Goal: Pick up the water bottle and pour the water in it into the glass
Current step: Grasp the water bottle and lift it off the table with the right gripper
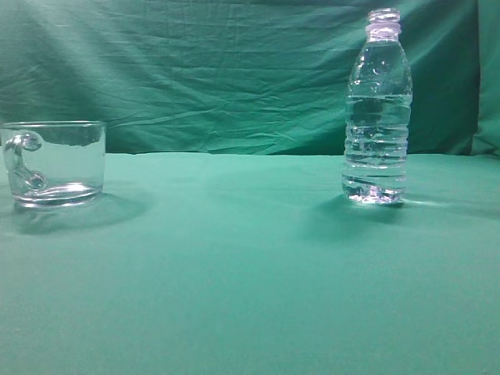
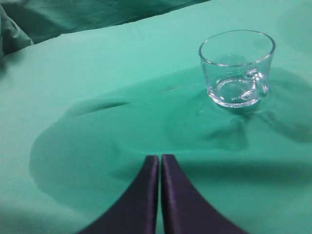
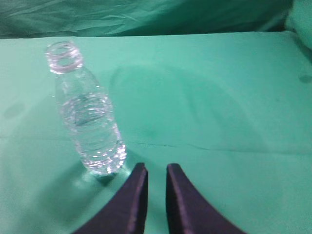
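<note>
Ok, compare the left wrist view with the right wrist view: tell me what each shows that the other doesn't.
Only the left wrist view shows the glass, upright and empty-looking, handle toward the camera, beyond the left fingers, which are nearly touching. Only the right wrist view shows the bottle, uncapped and standing, partly filled with water, left of the slightly parted right fingers. Both share the green cloth.

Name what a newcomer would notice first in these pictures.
A tall clear ribbed plastic bottle, uncapped and partly filled with water, stands right on the green cloth. A short clear glass mug with a curled handle sits empty far left. Both grippers' dark fingers hover on the near side, touching nothing.
</note>
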Action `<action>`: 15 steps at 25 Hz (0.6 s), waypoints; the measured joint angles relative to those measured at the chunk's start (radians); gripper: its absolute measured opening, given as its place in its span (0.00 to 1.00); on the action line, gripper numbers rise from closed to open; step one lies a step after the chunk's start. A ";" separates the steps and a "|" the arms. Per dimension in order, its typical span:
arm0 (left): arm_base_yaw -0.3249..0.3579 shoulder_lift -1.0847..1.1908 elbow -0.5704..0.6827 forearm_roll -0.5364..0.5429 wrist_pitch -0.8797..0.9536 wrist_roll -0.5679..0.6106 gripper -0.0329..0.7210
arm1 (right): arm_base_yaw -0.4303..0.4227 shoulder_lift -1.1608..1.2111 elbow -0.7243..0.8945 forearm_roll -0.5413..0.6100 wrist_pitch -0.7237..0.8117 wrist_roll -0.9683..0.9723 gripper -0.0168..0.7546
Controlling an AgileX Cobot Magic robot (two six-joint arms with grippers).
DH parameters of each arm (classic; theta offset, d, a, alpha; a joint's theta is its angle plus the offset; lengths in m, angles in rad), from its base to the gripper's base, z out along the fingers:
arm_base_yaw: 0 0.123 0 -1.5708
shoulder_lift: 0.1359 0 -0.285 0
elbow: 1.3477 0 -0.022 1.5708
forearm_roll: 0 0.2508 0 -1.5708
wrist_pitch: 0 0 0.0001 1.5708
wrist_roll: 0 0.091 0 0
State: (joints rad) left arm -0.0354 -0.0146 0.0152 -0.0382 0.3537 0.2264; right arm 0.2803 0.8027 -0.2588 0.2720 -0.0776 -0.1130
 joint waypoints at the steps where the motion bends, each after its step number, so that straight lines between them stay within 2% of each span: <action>1: 0.000 0.000 0.000 0.000 0.000 0.000 0.04 | 0.027 0.024 0.000 -0.005 -0.032 -0.005 0.08; 3: 0.000 0.000 0.000 0.000 0.000 0.000 0.04 | 0.081 0.086 0.000 -0.015 -0.109 -0.008 0.08; 4: 0.000 0.000 0.000 0.000 0.000 0.000 0.04 | 0.102 0.114 -0.001 -0.023 -0.150 -0.008 0.16; 5: 0.000 0.000 0.000 0.000 0.000 0.000 0.04 | 0.125 0.150 -0.002 -0.038 -0.183 -0.008 0.16; 9: 0.000 0.000 0.000 0.000 0.000 0.000 0.04 | 0.197 0.299 -0.002 -0.117 -0.332 -0.011 0.43; 12: 0.000 0.000 0.000 0.000 0.000 0.000 0.04 | 0.213 0.403 -0.011 -0.126 -0.452 -0.011 0.68; 15: 0.000 0.000 0.000 0.000 0.000 0.000 0.04 | 0.213 0.502 -0.047 -0.124 -0.496 0.014 0.85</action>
State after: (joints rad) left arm -0.0354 -0.0146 0.0152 -0.0382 0.3537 0.2264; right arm 0.4931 1.3048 -0.3060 0.1484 -0.5731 -0.0991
